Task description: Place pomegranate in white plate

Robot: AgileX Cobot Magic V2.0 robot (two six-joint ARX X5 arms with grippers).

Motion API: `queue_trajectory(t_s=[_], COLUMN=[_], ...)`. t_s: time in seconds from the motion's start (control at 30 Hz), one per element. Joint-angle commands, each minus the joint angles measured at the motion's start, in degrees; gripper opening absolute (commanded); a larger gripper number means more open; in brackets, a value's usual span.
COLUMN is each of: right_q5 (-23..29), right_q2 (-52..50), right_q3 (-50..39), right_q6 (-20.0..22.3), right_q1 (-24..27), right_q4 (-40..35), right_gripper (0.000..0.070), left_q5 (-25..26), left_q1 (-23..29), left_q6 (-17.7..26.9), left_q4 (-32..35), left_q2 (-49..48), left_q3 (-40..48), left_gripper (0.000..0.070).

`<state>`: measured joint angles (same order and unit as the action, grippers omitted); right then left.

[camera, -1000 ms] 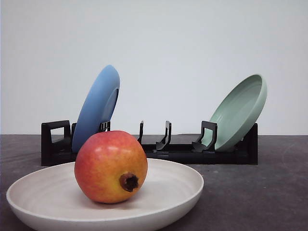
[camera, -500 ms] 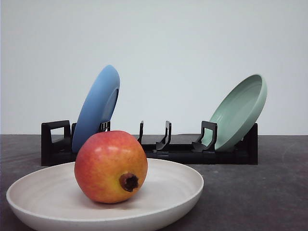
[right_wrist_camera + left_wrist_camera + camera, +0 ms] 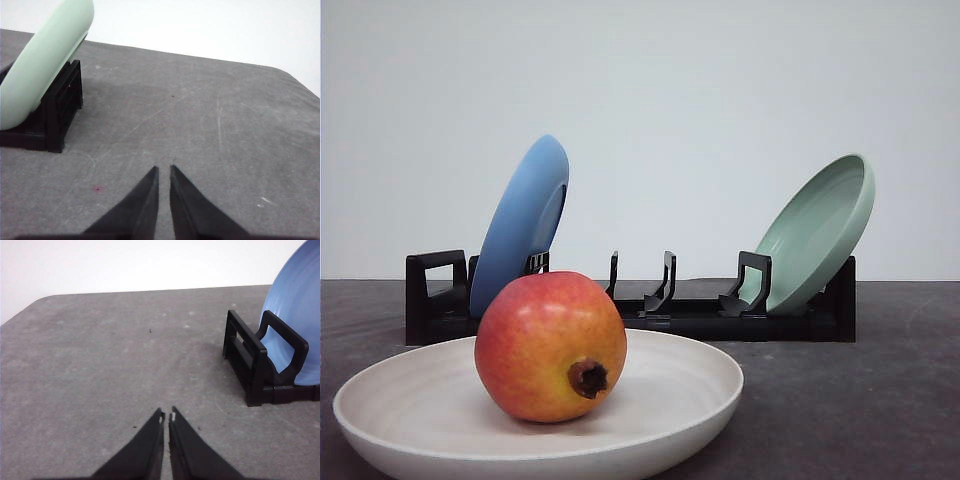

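Left gripper (image 3: 166, 415) low over bare table (image 3: 100, 365), fingers drawn together to a thin slit, nothing between them. Pointed out across the grey top, rack (image 3: 260, 365) end and blue plate (image 3: 297, 315) off to one side, well apart from the tips. Right gripper (image 3: 164, 169) likewise low over the table, fingers nearly touching, holding nothing; rack end with green plate (image 3: 45, 60) off to its side, clear of the tips.

Pomegranate (image 3: 550, 345) resting inside the white plate (image 3: 680, 400), about at its middle, stub turned toward the camera and slightly right. Behind, black rack (image 3: 650, 310) across the table, blue plate (image 3: 525, 220) standing in its left end, green plate (image 3: 820, 230) leaning in its right end, middle slots bare.

Near rim of white plate cut off by the lower frame edge in the front view. Lower part of blue plate hidden behind the pomegranate. Both coloured plates cropped in the wrist views. Arms above the fingers out of frame.
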<state>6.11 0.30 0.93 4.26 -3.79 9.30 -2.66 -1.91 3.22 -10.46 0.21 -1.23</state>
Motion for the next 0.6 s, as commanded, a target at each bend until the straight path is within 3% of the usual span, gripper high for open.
queue_trajectory(t_s=[0.0, 0.57], right_q5=[0.0, 0.0], right_q2=[-0.1, -0.1], right_q3=[-0.2, -0.2], right_q6=[-0.6, -0.6], right_q1=[0.0, 0.0], right_q4=[-0.3, -0.3], right_gripper=[0.0038, 0.0038], left_q5=[0.3, 0.3], left_q1=[0.0, 0.0], left_q6=[0.3, 0.3], left_q4=[-0.3, -0.3], left_q2=[0.0, 0.0], left_q3=[0.5, 0.5], left_gripper=[0.0000, 0.0000])
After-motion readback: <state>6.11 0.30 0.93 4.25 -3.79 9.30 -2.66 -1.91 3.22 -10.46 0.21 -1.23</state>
